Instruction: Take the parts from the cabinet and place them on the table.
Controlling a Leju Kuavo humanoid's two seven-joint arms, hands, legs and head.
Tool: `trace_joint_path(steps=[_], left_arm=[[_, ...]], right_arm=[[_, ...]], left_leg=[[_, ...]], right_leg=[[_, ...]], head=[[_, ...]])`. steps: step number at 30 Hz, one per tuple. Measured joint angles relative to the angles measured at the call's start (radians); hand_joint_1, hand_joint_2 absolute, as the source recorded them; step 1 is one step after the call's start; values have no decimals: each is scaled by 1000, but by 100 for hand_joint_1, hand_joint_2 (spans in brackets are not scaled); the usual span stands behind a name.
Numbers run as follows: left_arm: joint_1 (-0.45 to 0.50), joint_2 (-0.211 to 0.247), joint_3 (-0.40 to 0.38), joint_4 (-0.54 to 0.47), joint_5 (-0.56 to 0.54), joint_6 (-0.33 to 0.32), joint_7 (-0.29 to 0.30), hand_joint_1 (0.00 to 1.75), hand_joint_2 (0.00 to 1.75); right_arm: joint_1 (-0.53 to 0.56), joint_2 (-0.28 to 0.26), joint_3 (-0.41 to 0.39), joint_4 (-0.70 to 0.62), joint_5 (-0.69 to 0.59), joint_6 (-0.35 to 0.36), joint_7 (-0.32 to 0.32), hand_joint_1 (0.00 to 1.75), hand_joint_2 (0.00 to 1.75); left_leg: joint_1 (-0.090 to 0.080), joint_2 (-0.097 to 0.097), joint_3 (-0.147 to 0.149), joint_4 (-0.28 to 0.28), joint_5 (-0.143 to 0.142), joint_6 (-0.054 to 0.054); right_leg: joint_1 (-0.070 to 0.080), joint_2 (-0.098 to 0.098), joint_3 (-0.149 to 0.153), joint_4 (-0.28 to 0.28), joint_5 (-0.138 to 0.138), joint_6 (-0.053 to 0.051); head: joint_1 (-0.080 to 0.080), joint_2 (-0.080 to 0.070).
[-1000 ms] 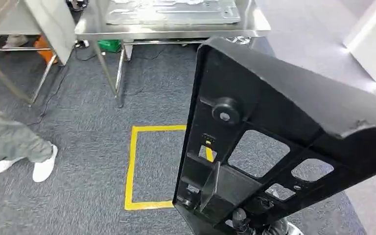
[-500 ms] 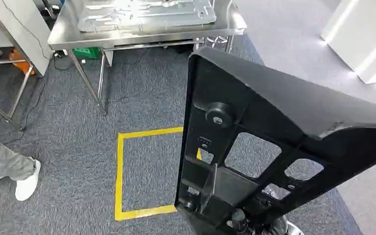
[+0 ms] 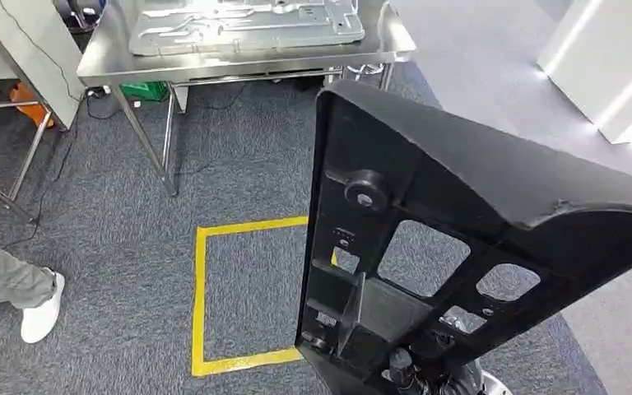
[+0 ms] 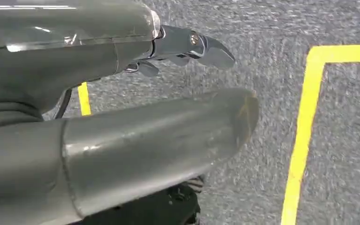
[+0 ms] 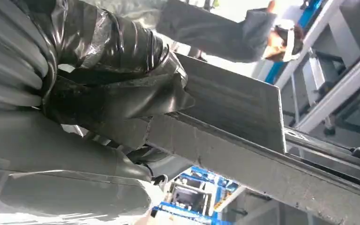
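Nearest the head camera, a large black moulded part stands tilted across the right half of the view, its ribbed underside facing the camera. It carries a round boss near its upper end, several cut-out windows along its length and a bracket section at its lower end. The part is carried in the air above the floor, well apart from the surface ahead.

In the right wrist view, the right hand, wrapped in a glossy black covering, grips the edge of the part; its fingers are closed over a flat grey-looking flange while the thick thumb lies on the opposite side.

In the left wrist view, the left hand hangs over the carpet with nothing in it. Its thumb and fingers are extended and apart.

Below the part, a yellow tape square is marked on the grey-blue carpet. The part hides the right side of the square. At the left edge of the head view, a person's trouser leg and white shoe rest on the carpet.

Farther off, a stainless steel surface on metal legs stands at the top of the head view. A pale grey sheet-metal panel lies flat on it. A green object sits on the floor beneath. A white cabinet stands at the far right.
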Motion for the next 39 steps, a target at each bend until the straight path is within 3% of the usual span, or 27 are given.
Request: trace_joint_path(steps=[2, 4, 5, 7, 8, 9, 10, 11, 13, 14, 17, 19, 20, 21, 23, 24, 25, 26, 28, 29, 30, 33, 34, 35, 37, 38, 39], left_arm=[[0, 0, 0, 0, -1, 0, -2, 0, 0], [-2, 0, 0, 0, -2, 0, -3, 0, 0], [-2, 0, 0, 0, -3, 0, -5, 0, 0], [-2, 0, 0, 0, -6, -2, -5, 0, 0], [0, 0, 0, 0, -7, -2, -5, 0, 0], [3, 0, 0, 0, -8, -2, -5, 0, 0], [4, 0, 0, 0, -8, -2, -5, 0, 0], [4, 0, 0, 0, -8, -2, -5, 0, 0], [3, 2, 0, 0, -9, -2, -8, 0, 0], [2, 4, 0, 0, -9, -2, -8, 0, 0], [2, 5, 0, 0, -10, -3, -13, 0, 0], [2, 3, 0, 0, -10, -3, -14, 0, 0], [1, 3, 0, 0, -10, -3, -14, 0, 0], [1, 3, 0, 0, -10, -3, -14, 0, 0], [1, 3, 0, 0, -10, -3, -14, 0, 0], [1, 3, 0, 0, -10, -3, -14, 0, 0], [2, 3, 0, 0, -10, -3, -14, 0, 0], [3, 3, 0, 0, -10, -3, -14, 0, 0], [3, 2, 0, 0, -10, -3, -14, 0, 0], [1, 2, 0, 0, -10, -3, -14, 0, 0], [-1, 2, 0, 0, -10, -3, -14, 0, 0], [-2, 2, 0, 0, -10, -3, -14, 0, 0], [-1, 2, 0, 0, -10, -3, -14, 0, 0], [-2, 2, 0, 0, -10, -3, -15, 0, 0], [-3, 2, 0, 0, -11, -3, -15, 0, 0], [-2, 2, 0, 0, -11, -3, -16, 0, 0], [1, 2, 0, 0, -11, -3, -16, 0, 0]], right_arm=[[1, 0, -1, 0, 0, -1, 1, 175, 175], [2, 0, -1, -1, 0, -1, 1, 175, 175], [0, 0, -1, -1, 0, -1, 1, 175, 175], [0, 0, -2, 0, 0, -1, 2, 175, 175], [1, 0, -2, 0, 0, -1, 2, 175, 175], [1, 0, -2, 0, 0, -1, 2, 175, 175], [1, 0, -2, 0, 0, -1, 2, 175, 175], [1, 0, -2, 0, 0, -2, 2, 175, 175], [0, 0, -2, 0, 0, -2, 2, 175, 175], [0, 0, -2, 1, 0, -2, 2, 175, 175], [1, 0, -1, 1, 0, -2, 2, 175, 175], [0, 0, -2, -1, 0, -2, 2, 175, 175], [-1, 0, -2, -1, -1, -2, 1, 175, 175], [-1, 0, -2, -1, -1, -2, 0, 175, 175], [2, 0, -2, 0, -1, -2, 1, 175, 175], [2, 0, -2, 1, -1, -2, 1, 175, 175], [2, 0, -2, 1, -1, -2, 1, 175, 175], [2, 0, -2, 2, -1, -2, 1, 175, 175], [2, 0, -2, 2, -1, -2, 1, 175, 175], [1, 0, -2, 2, -1, -2, 1, 175, 175], [0, 0, -2, 2, -1, -2, 2, 175, 175], [2, -1, -2, 2, -1, -2, 2, 175, 175], [3, 0, -3, 2, -1, -2, 2, 175, 175], [2, 0, -2, 1, -2, -2, 1, 175, 175], [0, 0, -3, 1, -1, -2, 2, 175, 175], [3, 0, -3, 2, 0, -3, 4, 175, 175], [3, 0, -3, 2, 1, -4, 5, 175, 175]], left_leg=[[0, 3, 7, -10, -2, -12], [4, 3, 19, 2, -15, -22], [3, 2, -6, 53, -45, -21], [2, 1, -97, 218, -121, -22], [1, 0, -139, 289, -142, -24], [1, 0, -166, 322, -138, -24], [0, 0, -164, 298, -102, -21], [-1, -1, -142, 236, -52, -17], [-6, -3, -68, 58, 54, 0], [-13, -4, -50, 26, 44, 9], [-18, -1, -45, 12, 36, 17], [-3, 0, -32, -7, 45, 26], [-1, 0, -27, -11, 43, 33], [-1, 1, -25, -11, 41, 36], [-1, 1, -20, -11, 33, 36], [0, 1, -15, -11, 28, 34], [1, 0, -7, -11, 22, 32], [3, -1, 5, -11, 13, 28], [7, -2, 32, -12, -4, 18], [5, -2, 36, -14, -11, 12], [2, -4, 38, -15, -18, 3], [2, 1, 54, -39, -19, -14], [1, 3, 65, -36, -26, -22], [5, 2, 55, -1, -41, -24], [3, 0, -15, 129, -104, -23], [3, 0, -82, 244, -150, -23], [2, -1, -128, 311, -165, -23]], right_leg=[[5, 4, 1, 0, -5, -11], [-3, 4, 20, -23, 1, -28], [-2, 3, 26, -27, -2, -36], [2, 3, 28, -25, -9, -47], [6, 3, 30, -23, -13, -51], [9, 6, 33, -22, -16, -53], [12, 8, 41, -22, -22, -52], [14, 10, 51, -22, -27, -51], [16, 11, 74, -23, -41, -48], [20, 11, 77, -23, -48, -42], [14, 13, 77, -27, -55, -24], [15, 11, 83, -19, -63, -14], [16, 9, 66, 20, -84, -8], [12, 9, 28, 88, -120, -2], [1, 8, -76, 261, -183, 10], [-2, 8, -108, 302, -182, 14], [-6, 7, -117, 297, -156, 17], [-10, 7, -104, 246, -105, 20], [-12, 3, -30, 60, 17, 18], [-9, 0, -11, 10, 25, 14], [-2, 2, 1, -15, 12, 7], [3, 6, 3, -15, 5, -10], [-6, 9, 19, -31, 8, -21], [-7, 7, 27, -36, 6, -27], [-4, 4, 35, -36, -1, -38], [-1, 4, 40, -38, -6, -44], [2, 5, 44, -37, -11, -46]], head=[[0, 0], [0, 0], [-1, 0], [-1, 0], [-1, 0], [-1, 0], [-1, 0], [-1, 0], [-1, 0], [0, 0], [-1, 0], [-1, 0], [0, 0], [0, 0], [0, 0], [0, 0], [0, 0], [0, 0], [0, 0], [0, 0], [0, 0], [0, 0], [-2, 0], [-1, 0], [-2, 0], [-2, 0], [-2, 0]])
